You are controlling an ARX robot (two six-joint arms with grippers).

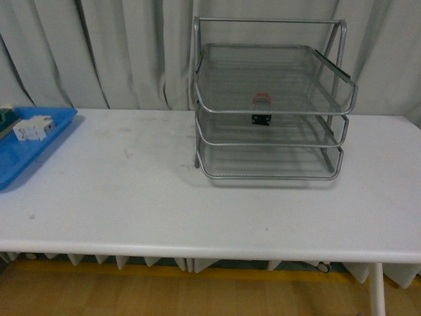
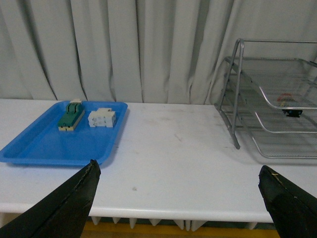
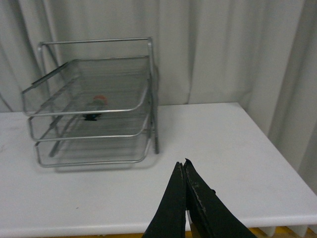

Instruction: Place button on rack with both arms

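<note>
White tabletop lies under both arms. Left gripper (image 2: 178,198) is spread wide, empty; beyond it to one side sits the blue tray (image 2: 44,148). Right gripper (image 3: 184,171) is pressed closed, empty. Farther ahead, the button (image 1: 262,107) rests inside the rack (image 1: 342,99), middle tier.

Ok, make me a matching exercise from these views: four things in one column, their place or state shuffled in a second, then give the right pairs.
Things:
1. button
2. green-and-cream block
3. left gripper
4. right gripper

Place or state:
A. fingers wide apart, holding nothing
B. inside the rack, on a wire-mesh tier
C. fingers closed together, nothing between them
D. on the blue tray, beside the white block

Pairs: 1-B, 2-D, 3-A, 4-C
</note>
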